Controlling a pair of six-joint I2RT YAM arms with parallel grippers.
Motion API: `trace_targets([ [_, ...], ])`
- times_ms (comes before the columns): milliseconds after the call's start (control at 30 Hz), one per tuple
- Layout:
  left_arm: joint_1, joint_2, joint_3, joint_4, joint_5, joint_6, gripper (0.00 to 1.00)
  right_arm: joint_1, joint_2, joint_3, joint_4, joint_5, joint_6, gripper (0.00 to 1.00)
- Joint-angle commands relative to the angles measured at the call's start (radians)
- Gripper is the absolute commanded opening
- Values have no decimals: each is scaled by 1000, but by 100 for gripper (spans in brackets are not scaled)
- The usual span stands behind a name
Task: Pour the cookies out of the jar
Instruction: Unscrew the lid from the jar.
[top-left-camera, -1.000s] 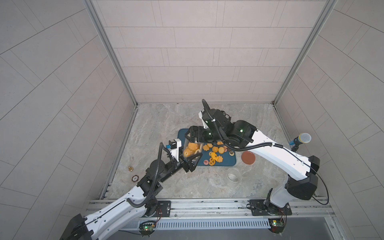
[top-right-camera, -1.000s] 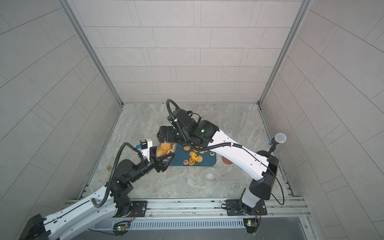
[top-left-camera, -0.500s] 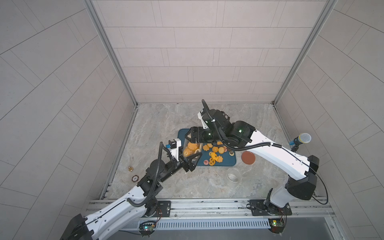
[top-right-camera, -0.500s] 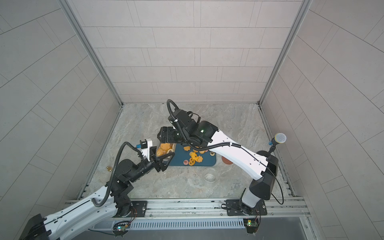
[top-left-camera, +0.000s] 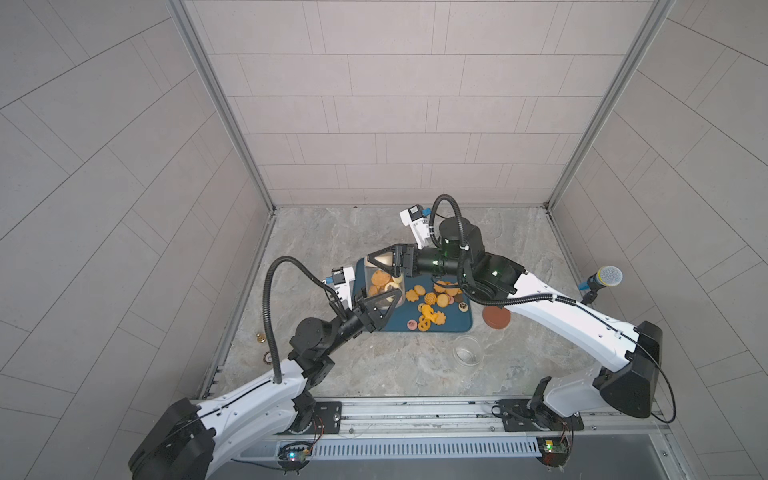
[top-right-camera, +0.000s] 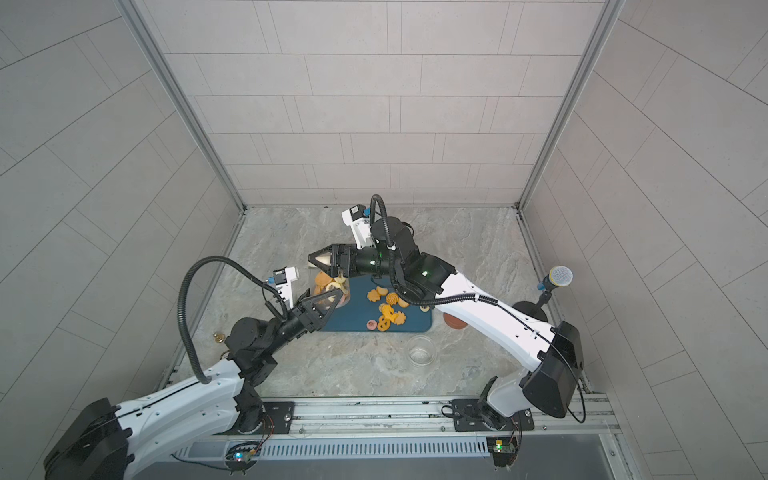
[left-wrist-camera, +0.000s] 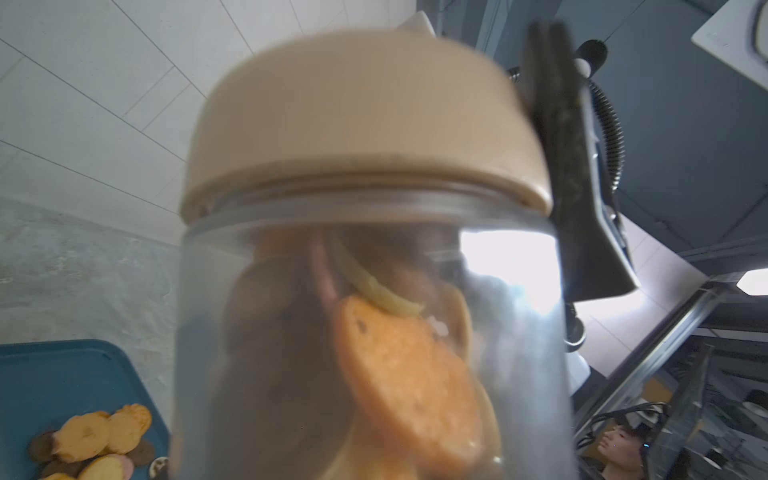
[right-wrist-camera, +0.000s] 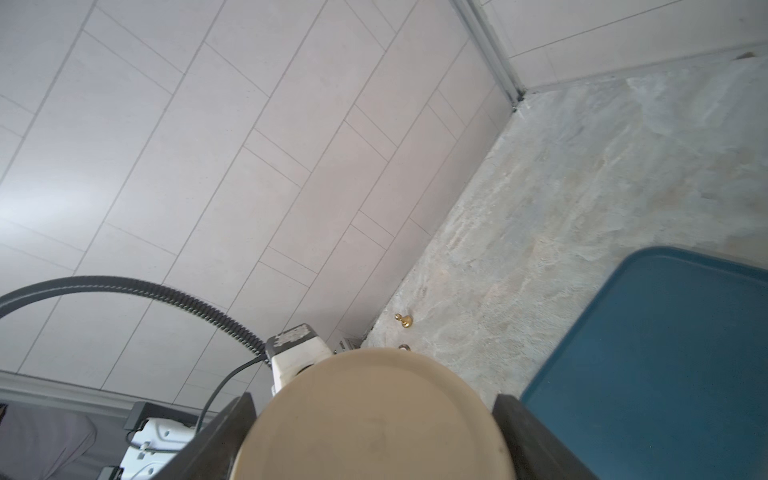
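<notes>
Not poured yet, judging from the pictures. Holding the jar (left-wrist-camera: 374, 340) by its clear body in the left gripper (top-left-camera: 385, 294), jaws spread to the body's width and closed against it. Pinching the beige lid (right-wrist-camera: 374, 415) in the right gripper (right-wrist-camera: 374, 440), one dark finger flat on each side. Lid on and no gap visible at the rim, so read as the lid-removal step. Packed inside the jar: cookies (left-wrist-camera: 399, 374), right between the left gripper's jaws and just under the right gripper. More cookies (top-left-camera: 432, 300) loose on the blue tray (top-left-camera: 459, 326), just past the left gripper's tips and below the right wrist. Left to do: lid off, jar tipped over the tray, emptied.

Only in both top views: the two arms meeting at the jar, plus an empty jar (top-left-camera: 468, 351) and a brown lid (top-left-camera: 496, 318) well behind the right gripper, beside its forearm.

Only in the left wrist view: lid seam close up, orange and brown cookies pressed against the wall, right finger (left-wrist-camera: 557, 137) tight on the lid's edge.

Only in the right wrist view: lid top square between both fingers, bare tray corner beside the gripper, small brass knob (right-wrist-camera: 404, 320) beyond it near the wall.

Jar tilt hard to call from any view.
</notes>
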Motion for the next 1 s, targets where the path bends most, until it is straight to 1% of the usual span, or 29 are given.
trace_targets([
  [0, -19, -17, 75, 119, 175, 52, 0, 82, 14, 37, 7, -185, 64, 24],
  [33, -16, -39, 73, 65, 153, 84, 0, 83, 12, 55, -60, -155, 36, 51],
  [67, -16, -59, 74, 6, 130, 118, 0, 83, 8, 70, -113, -127, 13, 73],
  [100, -15, -87, 77, -73, 103, 162, 0, 82, 1, 83, -170, -84, -11, 89],
  [133, -15, -135, 80, -161, 73, 210, 0, 81, -6, 102, -241, -25, -33, 95],
  [167, -15, -167, 83, -220, 54, 260, 0, 79, -9, 119, -302, 20, -48, 97],
  [200, -16, -202, 88, -297, 34, 308, 0, 77, -13, 139, -358, 64, -62, 100],
  [333, -17, -309, 135, -610, -63, 466, 0, 76, -29, 213, -555, 250, -80, 100],
  [400, -17, -344, 158, -731, -110, 530, 0, 76, -47, 227, -611, 332, -66, 100],
  [467, -17, -365, 178, -811, -140, 581, 0, 76, -66, 224, -625, 365, -34, 100],
  [500, -17, -369, 182, -829, -139, 615, 0, 77, -77, 216, -619, 376, -15, 100],
  [667, -18, -363, 208, -895, -169, 683, 0, 88, -86, 218, -685, 440, 79, 100],
  [867, -21, -366, 222, -921, -220, 736, 0, 104, -75, 153, -592, 392, 194, 100],
  [967, -24, -367, 225, -926, -187, 757, 0, 118, -47, 152, -562, 377, 220, 100],
])
